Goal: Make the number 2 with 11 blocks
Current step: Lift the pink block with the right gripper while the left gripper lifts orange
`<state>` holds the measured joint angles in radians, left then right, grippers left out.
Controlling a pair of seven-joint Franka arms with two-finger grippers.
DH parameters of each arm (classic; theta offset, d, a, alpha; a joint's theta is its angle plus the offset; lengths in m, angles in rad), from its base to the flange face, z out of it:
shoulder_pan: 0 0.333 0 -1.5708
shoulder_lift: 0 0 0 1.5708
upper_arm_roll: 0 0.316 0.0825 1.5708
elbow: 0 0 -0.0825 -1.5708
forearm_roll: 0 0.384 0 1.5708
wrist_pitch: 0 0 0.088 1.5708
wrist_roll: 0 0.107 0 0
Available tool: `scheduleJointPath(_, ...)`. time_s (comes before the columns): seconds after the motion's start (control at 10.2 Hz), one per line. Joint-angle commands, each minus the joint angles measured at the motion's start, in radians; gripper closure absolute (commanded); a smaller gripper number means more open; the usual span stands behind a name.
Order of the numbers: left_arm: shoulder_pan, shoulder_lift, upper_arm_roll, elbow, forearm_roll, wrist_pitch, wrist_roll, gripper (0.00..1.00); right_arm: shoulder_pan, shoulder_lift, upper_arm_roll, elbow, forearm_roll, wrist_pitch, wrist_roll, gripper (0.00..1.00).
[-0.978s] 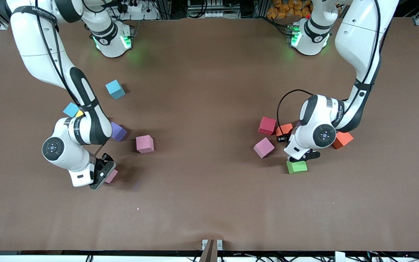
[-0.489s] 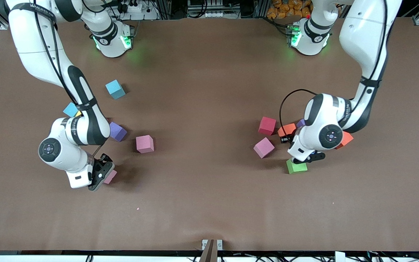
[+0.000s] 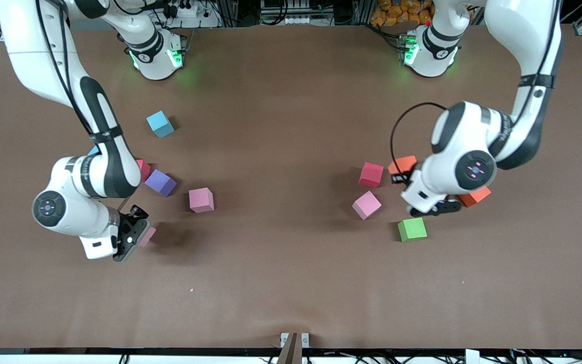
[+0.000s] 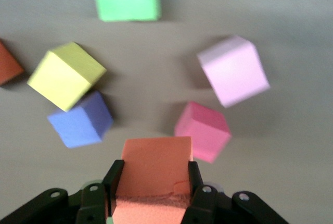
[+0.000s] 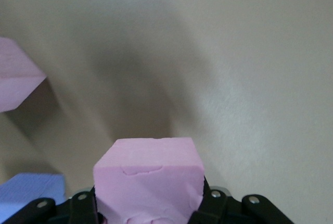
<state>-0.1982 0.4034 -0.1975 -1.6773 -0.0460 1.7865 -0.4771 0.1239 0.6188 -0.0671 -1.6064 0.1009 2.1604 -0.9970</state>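
Left pincer (image 4: 151, 182) clamped on orange block (image 4: 155, 166), right pincer (image 5: 150, 195) on pink block (image 5: 148, 182)

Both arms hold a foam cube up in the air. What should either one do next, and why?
Probably carry them toward the bare middle of the brown table and set them down: the left gripper is shut on an orange foam cube, the right gripper on a pink foam cube, and no numeral is started.

No writing can be made out on the blocks or the table (image 3: 291, 283). A dark band around the right arm (image 3: 99, 151) carries small white lettering, but it cannot be read.
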Motion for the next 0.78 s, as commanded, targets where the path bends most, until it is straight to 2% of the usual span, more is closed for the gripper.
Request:
scheduleJointPath(0.0,-0.076,-0.008,-0.016,-0.015,-0.008,-0.007,-0.096,0.5,-0.027,-0.051,0.003,-0.042,0.019,-0.034,-0.034,0.59)
scheduleJointPath(0.29,-0.229,0.044,-0.016,-0.025,-0.008,0.029,-0.234,0.5,-0.067,-0.12,0.004,-0.134,0.02,-0.033,-0.122,0.59)
scheduleJointPath(0.68,-0.377,0.133,-0.017,-0.048,-0.02,0.192,-0.422,0.5,-0.09,-0.217,0.001,-0.292,0.02,-0.011,-0.17,0.59)
